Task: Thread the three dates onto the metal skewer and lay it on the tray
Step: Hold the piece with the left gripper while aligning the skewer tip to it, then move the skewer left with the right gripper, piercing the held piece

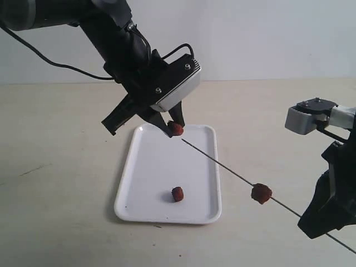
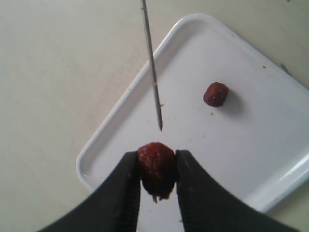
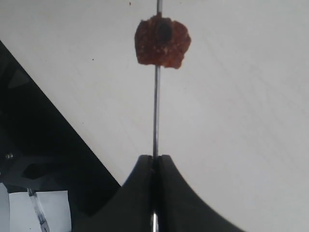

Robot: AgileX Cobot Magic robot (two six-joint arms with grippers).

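Above the far end of the tray (image 1: pixel 146 167), the left claw (image 1: pixel 173 129) hangs tipped down. It pinches the first date (image 2: pixel 157 166) between its two black fingers (image 2: pixel 126 193). That date is up in the air, not on the tray. The sharp tip of the skewer (image 1: pixel 222 165) points right at it. In the outside view the tip looks like it is at the date. In the left wrist view a small gap shows between tip and date.

The right claw (image 3: pixel 155 162) is over on the right, off the tray. It is squeezed tight on the skewer near its back end, and a bit of rod sticks out behind it. From this claw the skewer slants up toward the left claw.

The second date (image 1: pixel 261 193) is on the skewer, with the rod going through its middle. It sits closer to the right claw than to the tip. It hangs over the table (image 1: pixel 55 167), just past the tray's right edge.

The third date (image 1: pixel 178 193) lies on the tray near the front edge, apart from both claws. The white tray lies flat on the pale table.
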